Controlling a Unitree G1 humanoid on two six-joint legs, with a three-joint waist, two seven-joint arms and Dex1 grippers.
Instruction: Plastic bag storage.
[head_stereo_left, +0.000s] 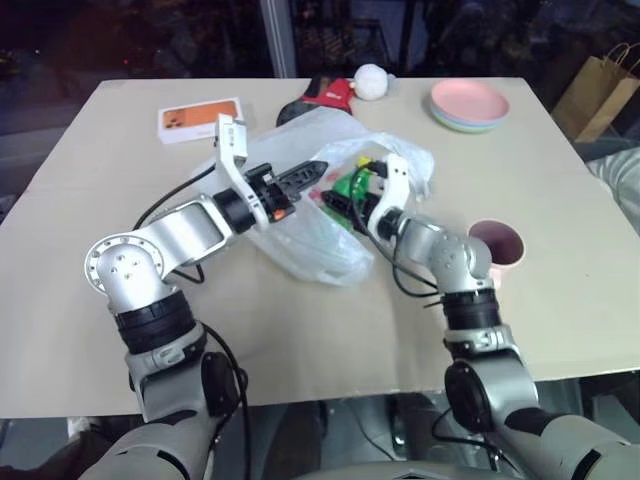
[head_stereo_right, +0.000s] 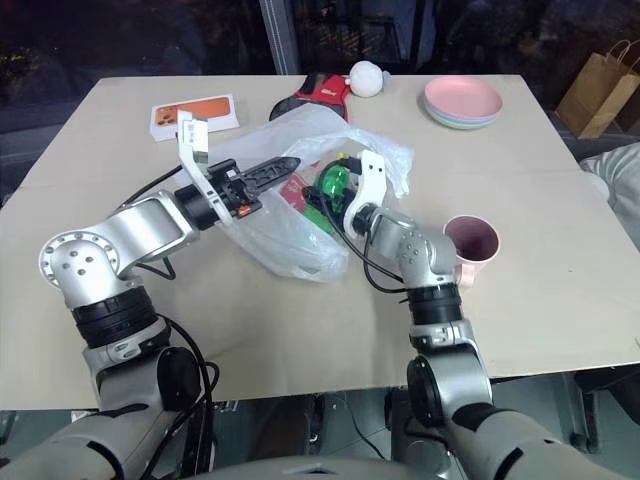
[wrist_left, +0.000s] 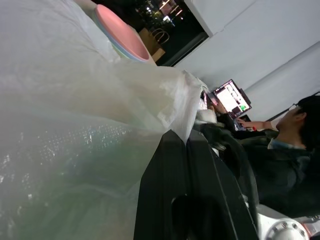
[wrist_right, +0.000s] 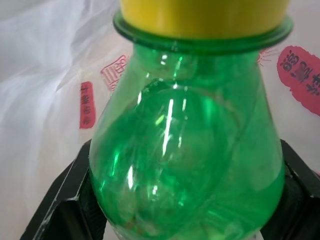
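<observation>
The plastic bag (head_stereo_left: 312, 248), thin translucent white film with red printing, lies crumpled in the middle of the table. My left gripper (head_stereo_left: 316, 171) is shut on the bag's upper edge and holds it raised; in the left wrist view the film (wrist_left: 75, 150) drapes over the closed fingertips (wrist_left: 172, 142). My right gripper (head_stereo_left: 343, 199) is opening around a green bottle (wrist_right: 185, 160) with a yellow cap, its black fingers (wrist_right: 65, 200) at both sides. The bottle (head_stereo_right: 332, 183) sits at the bag's mouth, with the film around it.
Stacked pink plates (head_stereo_left: 469, 103) stand at the back right and a pink cup (head_stereo_left: 497, 243) near my right forearm. An orange phone box (head_stereo_left: 200, 120) and a red-and-white hat (head_stereo_left: 340, 90) lie at the back. A brown paper bag (head_stereo_left: 600, 85) stands beyond the table. A person (wrist_left: 300, 135) sits nearby.
</observation>
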